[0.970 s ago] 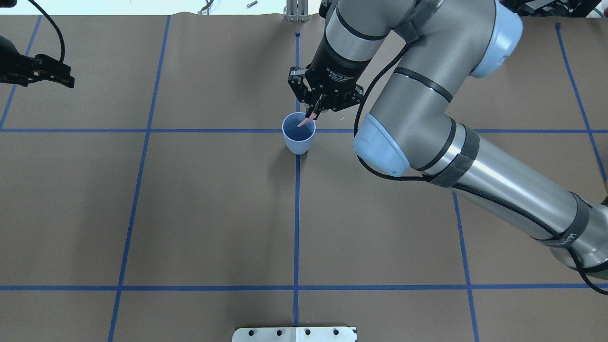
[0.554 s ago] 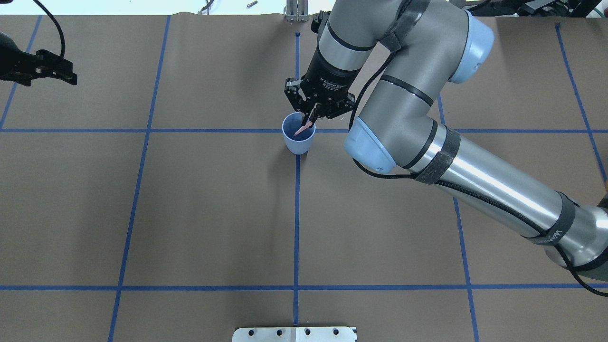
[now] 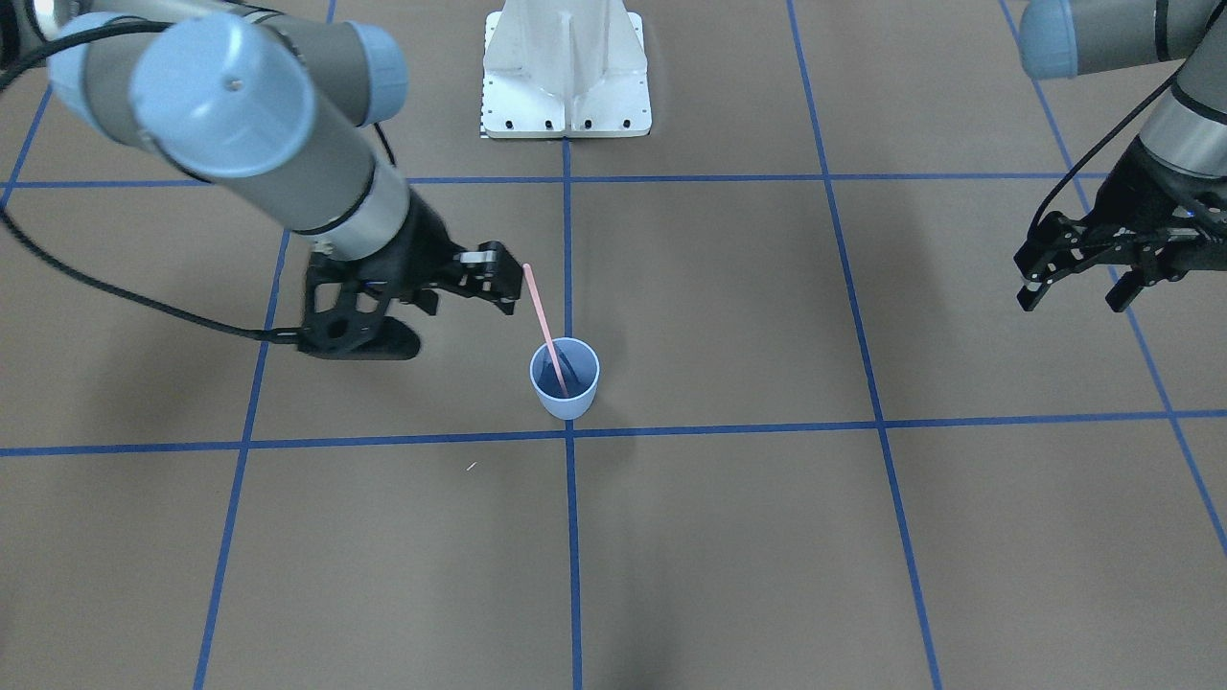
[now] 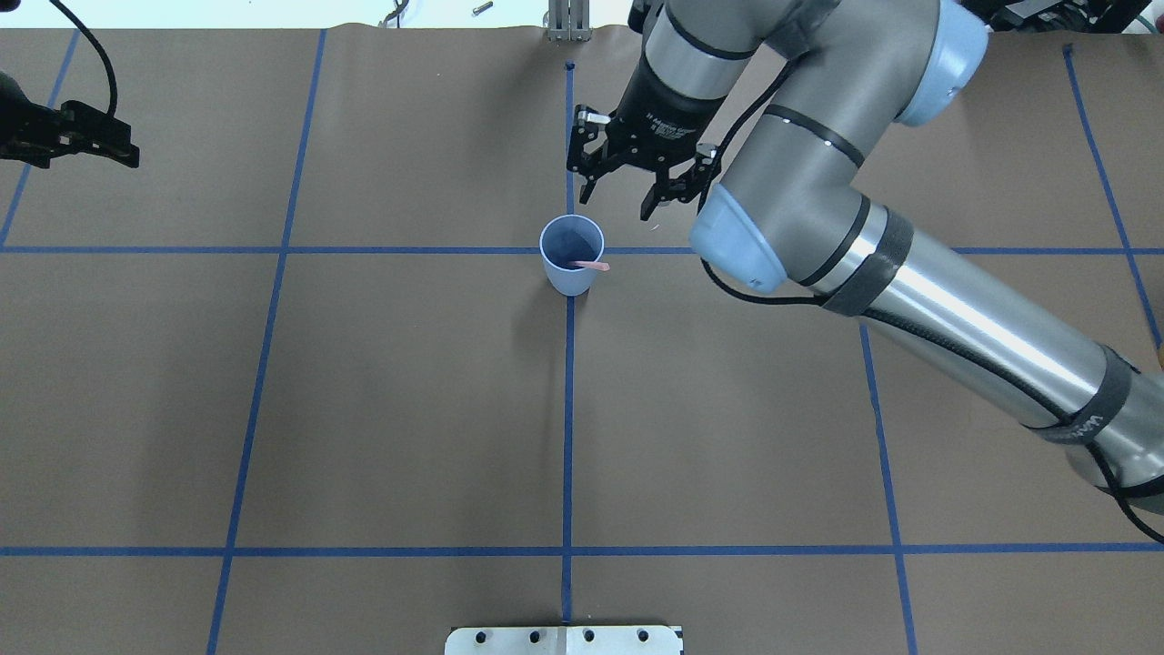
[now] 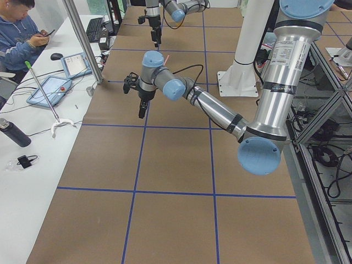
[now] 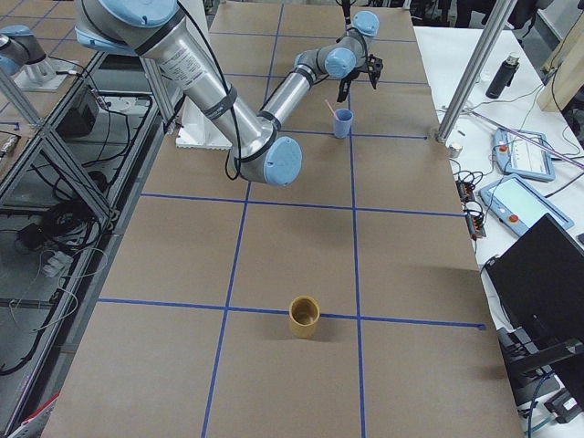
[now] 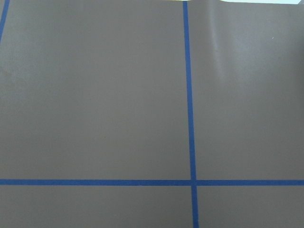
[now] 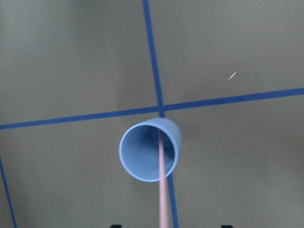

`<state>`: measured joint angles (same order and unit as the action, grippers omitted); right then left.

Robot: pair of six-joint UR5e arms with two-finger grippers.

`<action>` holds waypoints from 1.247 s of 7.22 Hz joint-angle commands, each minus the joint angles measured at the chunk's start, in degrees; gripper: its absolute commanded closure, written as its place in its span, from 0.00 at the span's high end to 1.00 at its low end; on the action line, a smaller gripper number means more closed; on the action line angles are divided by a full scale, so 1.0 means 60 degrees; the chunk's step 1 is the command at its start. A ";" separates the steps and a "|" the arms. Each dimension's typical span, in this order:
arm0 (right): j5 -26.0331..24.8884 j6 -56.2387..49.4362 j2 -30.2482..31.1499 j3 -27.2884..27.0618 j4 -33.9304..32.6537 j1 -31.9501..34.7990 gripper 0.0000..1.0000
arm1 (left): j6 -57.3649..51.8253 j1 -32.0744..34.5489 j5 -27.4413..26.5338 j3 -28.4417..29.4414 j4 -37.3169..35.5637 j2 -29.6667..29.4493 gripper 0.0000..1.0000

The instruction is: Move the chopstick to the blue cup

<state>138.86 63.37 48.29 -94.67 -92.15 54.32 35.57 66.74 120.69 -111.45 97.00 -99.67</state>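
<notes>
We see the chopstick [image 3: 544, 326] standing in the blue cup [image 3: 561, 407], its lower end down on the cup's dark floor and its long axis steeply tilted. The upper end leans out over the rim toward the robot's right and toward its base. From overhead it is foreshortened to a short pink stub crossing the rim on that side. The cup stands upright by a crossing of the blue tape lines [image 4: 568, 409] on the brown paper [image 4: 409, 382]. The right arm reaches in from the robot's right with its elbow bent. Its wrist is angled down, so that the right gripper [image 4: 617, 202] hangs above the table near the cup, on the side the stick leans toward. Its jaws are spread wide and empty. In the right wrist view we find the stick running up between the two fingertips, touching neither. The left gripper [image 3: 1071, 302] hangs well apart at the robot's left edge of the table, pointing down over bare paper, its fingers likewise parted with nothing between them.
</notes>
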 commanded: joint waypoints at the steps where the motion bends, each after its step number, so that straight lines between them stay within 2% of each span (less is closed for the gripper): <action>1: 0.0280 -0.1854 0.3025 -0.1937 0.0051 0.1691 1.00 | -0.2402 0.1073 0.0462 0.0131 -0.0024 0.0933 0.98; 3: -0.0215 -0.3477 0.4541 -0.2063 0.0080 0.2690 1.00 | -0.4367 0.2304 0.1400 0.0512 -0.0053 0.1492 0.98; 5: -0.0394 -0.7235 0.6037 -0.1728 0.0095 0.3888 1.00 | -0.5019 0.2660 0.1826 0.0616 0.0020 0.1861 0.98; 6: -0.0496 -0.7716 0.6347 -0.1755 0.0109 0.4171 1.00 | -0.4527 0.2588 0.1945 0.0659 -0.0053 0.1716 0.98; 7: -0.0961 -0.7851 0.6583 -0.1741 0.0138 0.4218 1.00 | -0.3971 0.2558 0.2091 0.0717 -0.0053 0.1628 0.98; 9: -0.1038 -0.8073 0.7227 -0.1697 0.1042 0.4233 1.00 | -0.4038 0.2602 0.2342 0.0732 -0.0024 0.1788 0.98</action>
<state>133.24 15.48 89.39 -105.04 -89.12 79.53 11.07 82.25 134.12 -107.16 96.77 -89.30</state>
